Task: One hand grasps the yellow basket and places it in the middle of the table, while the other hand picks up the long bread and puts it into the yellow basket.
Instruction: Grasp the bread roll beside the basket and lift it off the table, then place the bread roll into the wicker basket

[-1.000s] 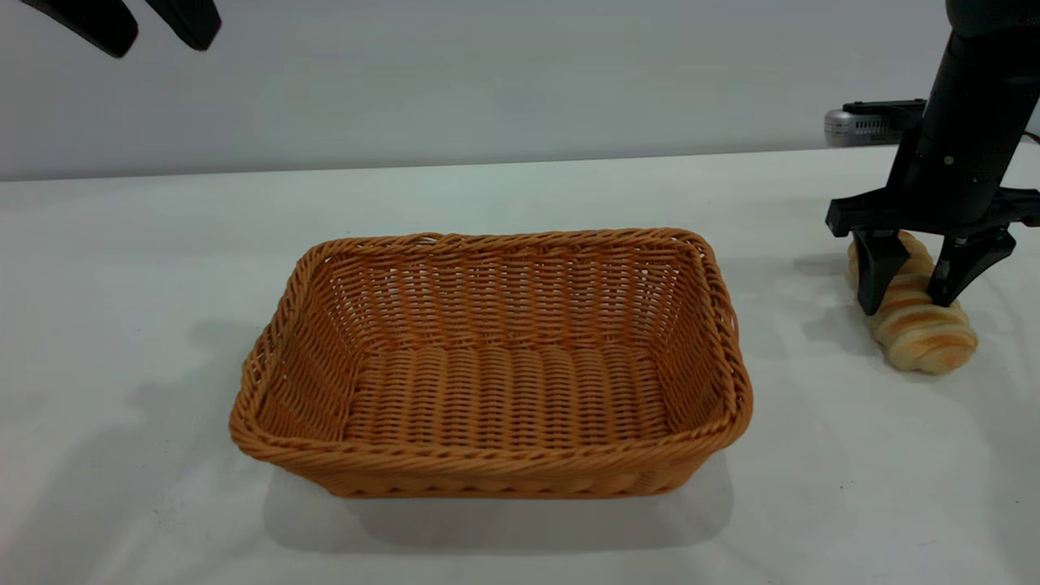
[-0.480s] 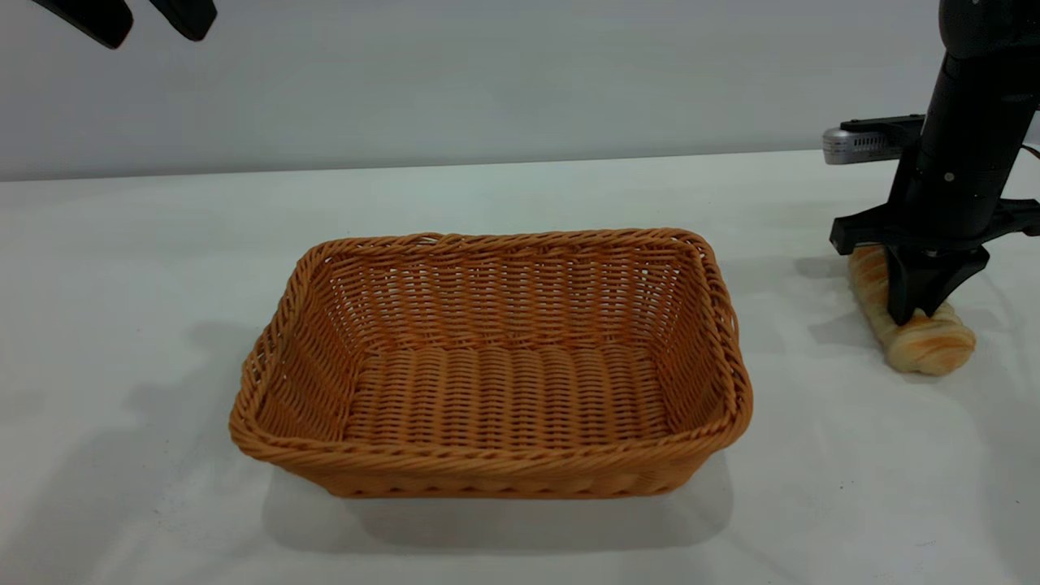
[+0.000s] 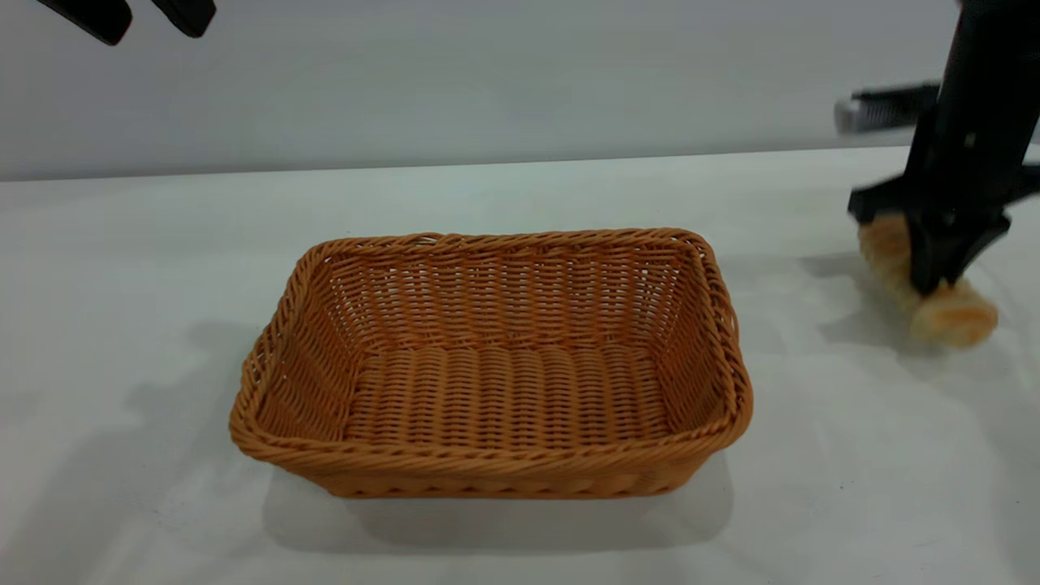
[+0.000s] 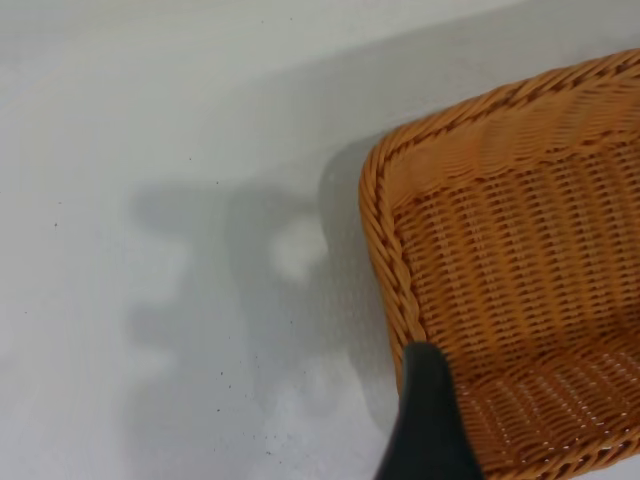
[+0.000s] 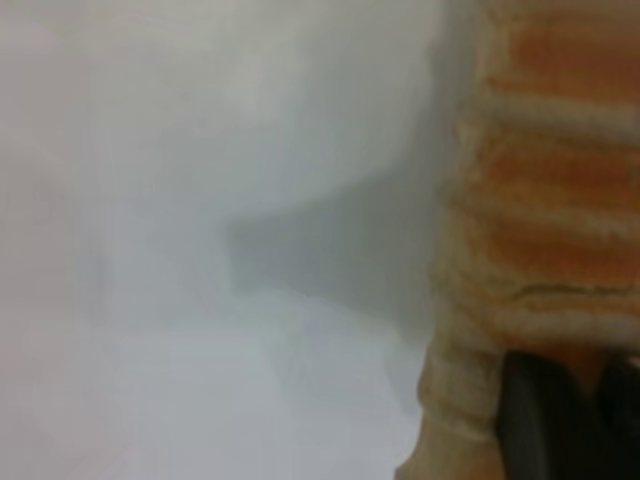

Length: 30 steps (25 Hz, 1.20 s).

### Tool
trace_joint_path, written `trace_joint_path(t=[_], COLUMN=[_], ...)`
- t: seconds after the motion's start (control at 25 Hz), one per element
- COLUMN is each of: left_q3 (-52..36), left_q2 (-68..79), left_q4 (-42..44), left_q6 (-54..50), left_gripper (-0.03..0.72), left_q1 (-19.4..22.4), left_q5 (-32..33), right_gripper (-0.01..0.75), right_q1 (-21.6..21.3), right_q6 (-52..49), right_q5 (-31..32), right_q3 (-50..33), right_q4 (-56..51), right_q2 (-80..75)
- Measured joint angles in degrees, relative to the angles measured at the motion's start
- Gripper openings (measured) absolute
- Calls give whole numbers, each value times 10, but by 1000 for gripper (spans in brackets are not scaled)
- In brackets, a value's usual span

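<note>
The yellow basket (image 3: 487,467) stands empty in the middle of the white table (image 3: 146,244); one corner of it shows in the left wrist view (image 4: 385,250). My left gripper (image 3: 146,15) hangs open and empty high above the table's far left; one finger (image 4: 425,420) shows over the basket's corner. My right gripper (image 3: 934,264) at the far right is shut on the long bread (image 3: 955,315) and holds it just off the table, its near end tilted down. The right wrist view shows the striped bread (image 5: 550,200) up close, with a dark finger (image 5: 545,420) against it.
A grey device (image 3: 881,110) is mounted on the right arm. The table's far edge runs along the grey wall. Bare tabletop lies between the basket and the bread.
My right gripper has shut on the bread, which lay on the table, and raised it a little, shifting slightly right. The left gripper and the basket have not moved.
</note>
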State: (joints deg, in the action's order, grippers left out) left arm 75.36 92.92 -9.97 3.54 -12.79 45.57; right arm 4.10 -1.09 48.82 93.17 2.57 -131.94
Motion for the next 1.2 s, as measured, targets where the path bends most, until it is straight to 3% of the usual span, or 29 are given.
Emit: trace_joint_path(t=[0.2,0.36,0.88,1.2], left_q3=[0,0,0,-1], left_q2=[0,0,0,-7], left_q4=[0,0,0,0], left_q6=[1,1,1,1], left_gripper=[581,581,581,581], left_q1=[0,0,0,0], left_q5=[-1,-1,-1,0], right_gripper=[31,31,31,31], right_q1=[5,33,246,321], right_q6=[11,23,43,45], right_q5=[33,65,88,71], right_q3=[0,0,-4,-4], right_q4=[-7,-23,-63,-63], right_q2=[76,130,167,157])
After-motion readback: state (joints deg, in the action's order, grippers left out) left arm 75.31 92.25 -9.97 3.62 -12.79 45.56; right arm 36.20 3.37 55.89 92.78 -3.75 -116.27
